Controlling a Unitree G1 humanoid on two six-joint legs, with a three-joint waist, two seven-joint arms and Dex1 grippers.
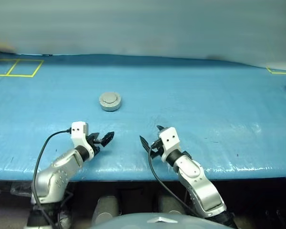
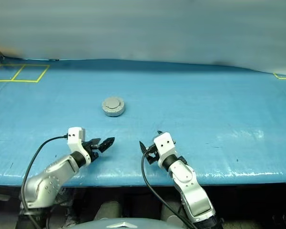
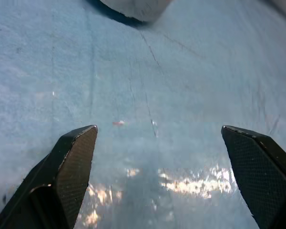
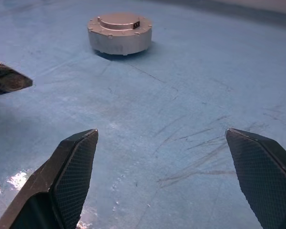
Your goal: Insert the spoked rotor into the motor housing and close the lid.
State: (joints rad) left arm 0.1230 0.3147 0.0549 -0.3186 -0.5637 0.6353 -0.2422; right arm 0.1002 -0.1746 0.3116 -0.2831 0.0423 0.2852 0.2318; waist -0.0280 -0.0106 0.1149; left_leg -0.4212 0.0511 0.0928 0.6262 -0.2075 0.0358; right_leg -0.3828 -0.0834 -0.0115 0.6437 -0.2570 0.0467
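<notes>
At the near edge of the table [image 1: 219, 119], both grippers are moving low over the blue covering, which looks like a slightly glossy plastic sheet, scuffed with fine scratches and catching glare along the front lip. The left gripper [image 1: 104, 139] is seen with its black fingers spread well apart and nothing between them; same story for the right gripper [image 1: 150, 141], jaws wide and empty. The two are pointed roughly toward each other, with a gap of bare sheet in between.

A bit further out, in the middle of the surface and slightly left, the motor housing [image 1: 110, 101] is sat with the lid [image 4: 118, 20] down on top, plain grey face and raised round boss facing up, small bolts visible round the rim. It's well apart from both grippers. The spoked rotor can't be made out with the lid shut.

Further back, yellow tape squares [image 1: 16, 67] are marked on the far left corner, and another yellow tape corner [image 1: 280, 71] on the far right. Behind the table a pale grey-white wall [image 1: 143, 26] is seen.
</notes>
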